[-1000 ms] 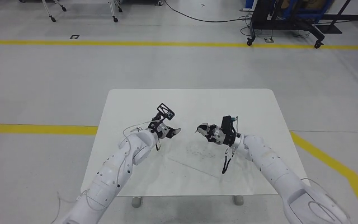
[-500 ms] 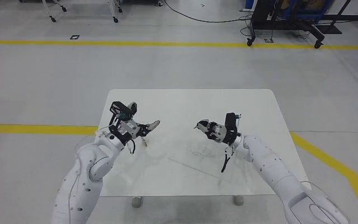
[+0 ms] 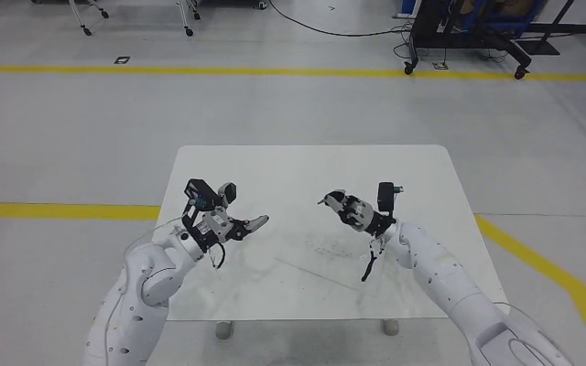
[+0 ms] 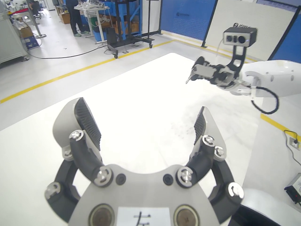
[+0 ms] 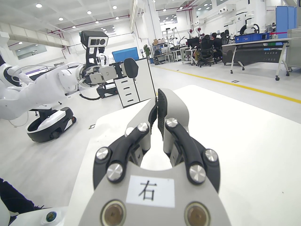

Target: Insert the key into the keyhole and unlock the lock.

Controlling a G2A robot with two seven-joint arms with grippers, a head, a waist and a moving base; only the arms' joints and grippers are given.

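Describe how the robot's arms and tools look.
The left arm and right arm are smooth white shells. The left tool and right tool each have pale grey fingers, ribbed black pads, black linkages, silver screws and a white label. A black cable loops at the right wrist.

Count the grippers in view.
2. The left gripper, open, is over the left half of the table; the right gripper, near its centre, is shut on what looks like the key.
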